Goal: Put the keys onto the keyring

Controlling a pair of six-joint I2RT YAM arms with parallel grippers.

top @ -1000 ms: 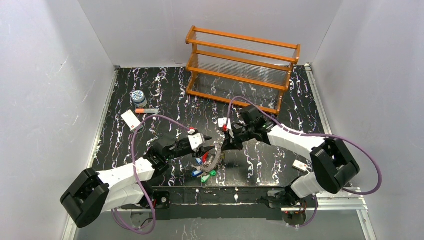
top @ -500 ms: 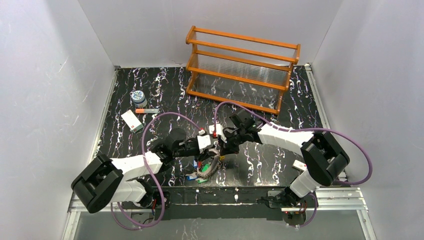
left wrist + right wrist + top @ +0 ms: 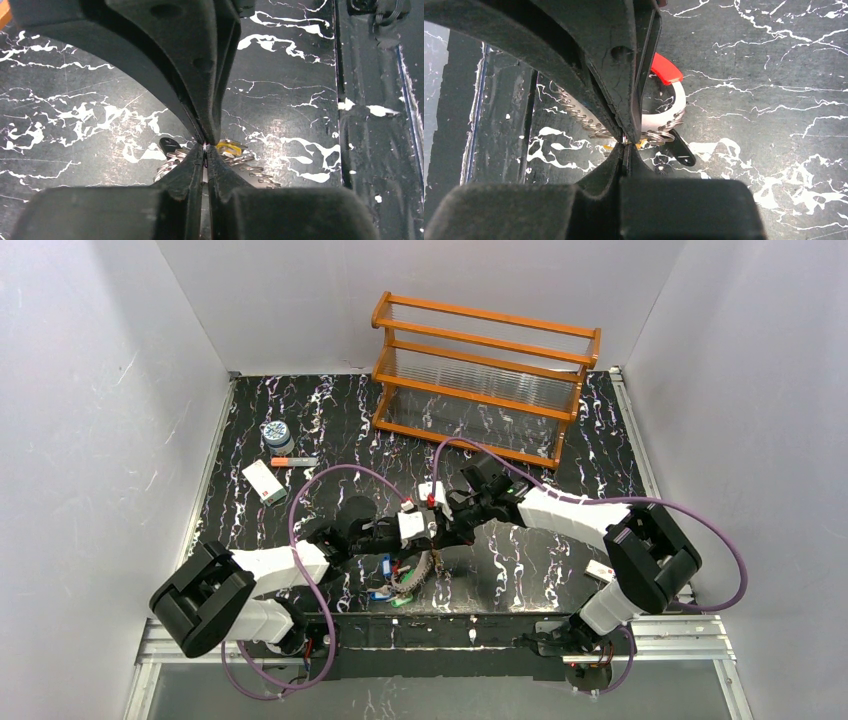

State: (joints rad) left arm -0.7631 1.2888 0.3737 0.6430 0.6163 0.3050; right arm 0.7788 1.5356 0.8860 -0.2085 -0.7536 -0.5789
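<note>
Black marbled worktop (image 3: 330, 410) carries nothing you need at its far left: the patterned jar (image 3: 277, 432), the orange-tipped stick (image 3: 294, 461) and the white card (image 3: 262, 481) lie well apart from the work. Moving right, your left arm reaches low toward the middle of the near edge, where the keys (image 3: 384, 593) lie bunched, blue and green heads showing from above and a yellow head (image 3: 230, 147) just beyond the fingertips. Your left end effector (image 3: 428, 531) is closed tip to tip with a glint of thin metal in the seam. You cannot tell whether that is the loop's wire or a key's small ring. Nose to nose with it, your right end effector (image 3: 445, 527) is closed the same way on a sliver of metal. The keyring (image 3: 678, 102), a white loop with its red piece (image 3: 666, 70), sits just behind those right fingers, with small rings crowding its lower curve. Meeting at one spot likely lets one tip steady the metal while the other works a key along. The orange rack (image 3: 485, 380) stands behind, uninvolved.
</note>
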